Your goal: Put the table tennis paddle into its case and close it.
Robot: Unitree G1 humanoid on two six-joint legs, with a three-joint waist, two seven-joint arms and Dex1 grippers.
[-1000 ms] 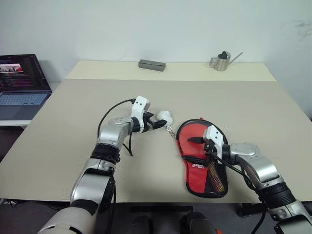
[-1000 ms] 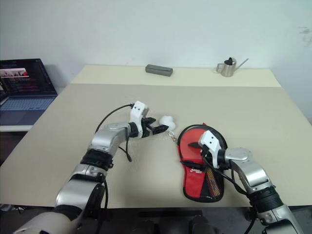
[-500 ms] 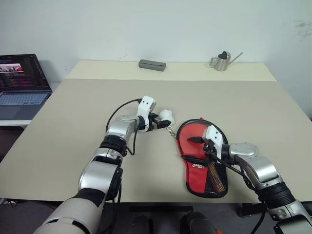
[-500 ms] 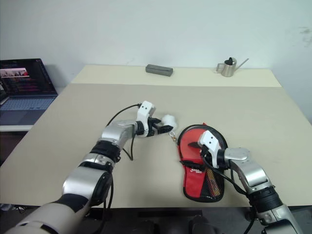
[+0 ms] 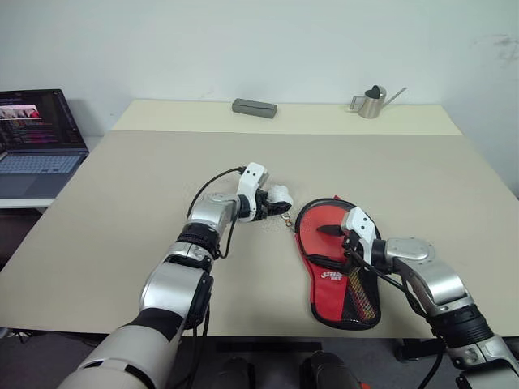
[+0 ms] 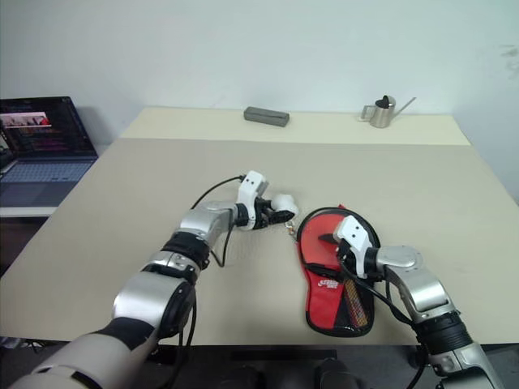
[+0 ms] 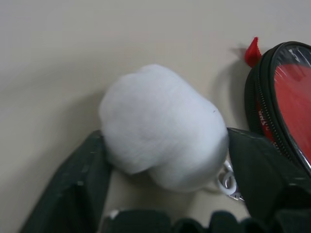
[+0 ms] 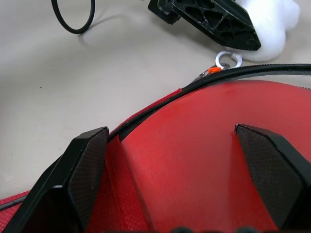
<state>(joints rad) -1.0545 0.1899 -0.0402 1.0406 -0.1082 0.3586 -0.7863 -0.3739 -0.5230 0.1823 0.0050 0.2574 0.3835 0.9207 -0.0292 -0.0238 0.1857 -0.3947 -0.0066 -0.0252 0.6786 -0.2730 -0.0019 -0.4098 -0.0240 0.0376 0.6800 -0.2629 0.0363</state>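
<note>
I see the left gripper clamped on the fluffy white pom-pom hanging off the zipper of the red paddle-shaped fabric case, which lies on the beige surface. Right gripper sits fingers apart over the case mouth, where the red rubber-faced paddle blade shows inside.
</note>
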